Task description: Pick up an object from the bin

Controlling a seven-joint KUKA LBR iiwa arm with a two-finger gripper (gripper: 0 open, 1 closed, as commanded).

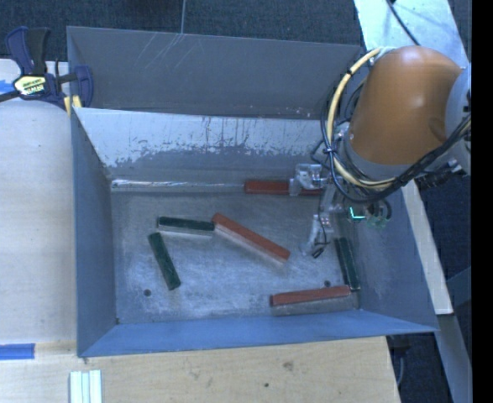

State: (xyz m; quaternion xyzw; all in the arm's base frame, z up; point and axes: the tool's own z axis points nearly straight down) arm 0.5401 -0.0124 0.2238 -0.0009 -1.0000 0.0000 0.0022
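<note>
Gripper (pixel 317 246) in the grey bin (pixel 229 82) at 3 o'clock
A dark green stick (pixel 347 264) lies just beside it; I cannot tell how its jaws stand.

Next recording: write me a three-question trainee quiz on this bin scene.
1. How many bars in the bin are dark green?
2. True or false: the red-brown bar by the back wall lies on top of a green one.
3. The gripper is over the bin's: A) left half, B) right half, C) front rim.

Key
1. Three dark green bars.
2. False; it lies alone.
3. B.
</note>
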